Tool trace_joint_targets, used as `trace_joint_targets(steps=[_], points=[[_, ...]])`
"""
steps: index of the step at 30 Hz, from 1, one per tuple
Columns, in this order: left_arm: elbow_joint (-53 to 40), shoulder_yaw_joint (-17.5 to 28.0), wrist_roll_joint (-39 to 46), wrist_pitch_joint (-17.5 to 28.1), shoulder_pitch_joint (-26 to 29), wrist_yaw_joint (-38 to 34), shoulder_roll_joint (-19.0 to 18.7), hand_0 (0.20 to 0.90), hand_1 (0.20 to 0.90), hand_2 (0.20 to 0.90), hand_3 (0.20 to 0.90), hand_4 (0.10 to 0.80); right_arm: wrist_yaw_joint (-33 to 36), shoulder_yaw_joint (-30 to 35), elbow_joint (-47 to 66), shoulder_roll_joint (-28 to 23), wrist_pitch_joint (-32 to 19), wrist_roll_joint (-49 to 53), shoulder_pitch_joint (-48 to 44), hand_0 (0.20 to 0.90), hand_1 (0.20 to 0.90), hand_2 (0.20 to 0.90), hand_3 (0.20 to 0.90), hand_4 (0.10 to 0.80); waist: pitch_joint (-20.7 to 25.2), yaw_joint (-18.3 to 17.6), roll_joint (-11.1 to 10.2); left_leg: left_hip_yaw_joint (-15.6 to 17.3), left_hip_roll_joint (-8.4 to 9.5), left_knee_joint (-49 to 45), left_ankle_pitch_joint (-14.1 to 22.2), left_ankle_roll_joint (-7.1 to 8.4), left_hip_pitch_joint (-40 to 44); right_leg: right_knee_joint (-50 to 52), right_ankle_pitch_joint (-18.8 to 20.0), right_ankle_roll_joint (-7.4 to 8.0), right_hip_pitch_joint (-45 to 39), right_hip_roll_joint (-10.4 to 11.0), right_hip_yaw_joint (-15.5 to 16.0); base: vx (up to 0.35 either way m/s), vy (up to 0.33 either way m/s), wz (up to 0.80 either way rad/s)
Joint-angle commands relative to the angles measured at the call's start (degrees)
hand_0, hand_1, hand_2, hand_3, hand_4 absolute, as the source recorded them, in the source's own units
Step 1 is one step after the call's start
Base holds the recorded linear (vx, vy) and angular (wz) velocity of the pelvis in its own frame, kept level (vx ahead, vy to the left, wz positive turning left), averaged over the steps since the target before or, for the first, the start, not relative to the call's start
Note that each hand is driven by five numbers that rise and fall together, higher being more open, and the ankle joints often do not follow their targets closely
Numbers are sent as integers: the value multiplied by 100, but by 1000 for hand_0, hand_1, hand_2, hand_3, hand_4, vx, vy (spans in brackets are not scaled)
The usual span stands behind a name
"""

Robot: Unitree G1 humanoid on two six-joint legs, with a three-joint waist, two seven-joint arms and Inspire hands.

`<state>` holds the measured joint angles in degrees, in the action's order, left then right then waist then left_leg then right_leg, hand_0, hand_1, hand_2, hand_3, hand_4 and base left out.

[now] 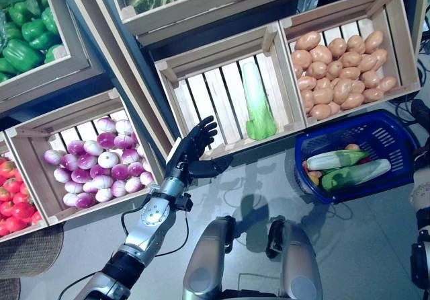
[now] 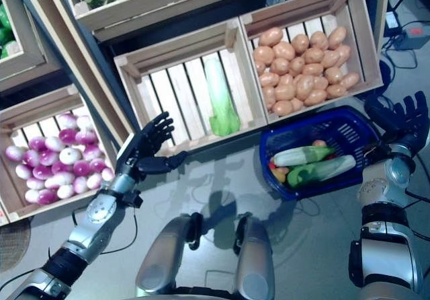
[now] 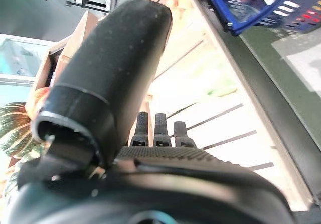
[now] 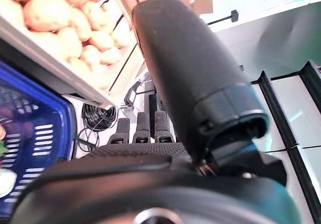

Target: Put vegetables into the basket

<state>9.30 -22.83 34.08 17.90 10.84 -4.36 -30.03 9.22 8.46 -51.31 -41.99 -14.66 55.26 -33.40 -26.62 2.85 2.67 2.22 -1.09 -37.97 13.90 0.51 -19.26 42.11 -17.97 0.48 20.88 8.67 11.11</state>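
Observation:
The blue plastic basket [image 1: 383, 128] stands on the floor at the right, below the stand. In it lie long pale green vegetables [image 1: 339, 159] and small round orange ones [image 1: 352, 147]. My left hand [image 1: 195, 145] is open and empty, fingers straight, in front of the middle wooden crate [image 1: 222, 91]. A long pale green cabbage [image 1: 257, 105] lies in that crate, to the right of the hand and apart from it. My right hand [image 2: 406, 120] is open and empty just right of the basket's rim [image 2: 366, 115]. Both wrist views show straight fingers [image 3: 160, 128] [image 4: 143, 126].
A wooden crate of potatoes [image 1: 339, 71] sits above the basket. A crate of purple and white round vegetables [image 1: 94, 162] stands left of my left hand. A woven basket [image 1: 27, 249] sits on the floor at lower left. Grey floor lies in front of the stand.

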Motion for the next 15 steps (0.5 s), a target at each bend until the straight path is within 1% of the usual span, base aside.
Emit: trace_joint_targets(steps=[1, 2, 4, 5, 6, 7, 8, 10, 12, 14, 15], points=[[-399, 324, -50, 558, -145, -14, -23, 900, 900, 900, 900, 800, -515, -101, 395, 76, -446, 450, 123, 900, 900, 900, 900, 800, 892, 95, -227, -21, -58, 401, -532, -61, 104, -1116, 1007, -227, -716, -20, -59, 79, 14, -6], [-351, 341, -82, 543, -156, -41, 1, 900, 900, 900, 900, 800, -551, -120, 467, 190, -466, 473, 192, 900, 900, 900, 900, 800, 952, 86, -247, -3, -69, 552, -577, -47, 193, -1287, 1059, -208, -810, -30, -62, 58, 10, -5], [-340, 347, -96, 539, -168, -48, 4, 900, 900, 900, 900, 800, -564, -124, 499, 229, -478, 505, 227, 900, 900, 900, 900, 800, 960, 86, -257, 4, -70, 630, -609, -43, 255, -1370, 1094, -203, -873, -37, -63, 80, 6, -7], [-233, 425, -257, 347, -197, -169, 78, 900, 900, 900, 900, 800, -397, -207, 895, 751, -611, 639, 534, 900, 900, 900, 900, 800, 1171, 43, -315, 19, -85, 1084, -683, -2, 533, -1852, 1217, -133, -1141, -88, -112, 141, 8, -9], [-198, 440, -286, 318, -219, -197, 94, 900, 900, 900, 900, 800, -326, -220, 1015, 927, -605, 648, 652, 900, 900, 900, 900, 800, 1224, 24, -338, 30, -79, 1246, -726, 1, 632, -2008, 1274, -113, -1223, -101, -130, 206, 25, -11], [-119, 473, -426, 218, -279, -307, 175, 900, 900, 900, 900, 800, -216, -269, 1270, 1312, -640, 668, 960, 900, 900, 900, 900, 800, 1344, -16, -347, 58, -69, 1540, -803, 2, 810, -2284, 1347, -78, -1359, -152, -169, 101, 23, -8], [-114, 471, -465, 188, -308, -353, 182, 900, 900, 900, 900, 800, -168, -277, 1350, 1382, -613, 659, 1043, 900, 900, 900, 900, 800, 1371, -18, -358, 67, -66, 1615, -833, 3, 863, -2349, 1374, -73, -1401, -161, -176, 119, 40, -10], [-22, 490, -534, 49, -453, -509, 310, 900, 900, 900, 900, 800, -121, -481, 1770, 1961, -781, 641, 1668, 900, 900, 900, 900, 800, 1510, -63, -349, 106, -45, 1974, -958, -5, 1091, -2700, 1475, -31, -1600, -227, -234, 98, 45, -15], [124, 494, -658, -202, -627, -742, 489, 900, 900, 900, 900, 800, 125, -792, 2123, 2491, -927, 457, 2194, 900, 900, 900, 900, 800, 1644, -120, -326, 141, -38, 2352, -1082, -15, 1326, -3032, 1561, 4, -1791, -300, -312, 84, 65, -20], [286, 486, -675, -394, -776, -895, 607, 900, 900, 900, 900, 800, 355, -1059, 2394, 2828, -1088, 318, 2537, 900, 900, 900, 900, 800, 1743, -189, -307, 172, -46, 2644, -1189, -12, 1493, -3281, 1635, 35, -1921, -361, -362, 43, 71, -14], [316, 484, -667, -420, -805, -926, 626, 900, 900, 900, 900, 800, 406, -1122, 2459, 2907, -1127, 255, 2613, 900, 900, 900, 900, 800, 1766, -208, -301, 179, -57, 2710, -1217, -7, 1525, -3327, 1653, 39, -1941, -369, -373, 25, 68, -14]])
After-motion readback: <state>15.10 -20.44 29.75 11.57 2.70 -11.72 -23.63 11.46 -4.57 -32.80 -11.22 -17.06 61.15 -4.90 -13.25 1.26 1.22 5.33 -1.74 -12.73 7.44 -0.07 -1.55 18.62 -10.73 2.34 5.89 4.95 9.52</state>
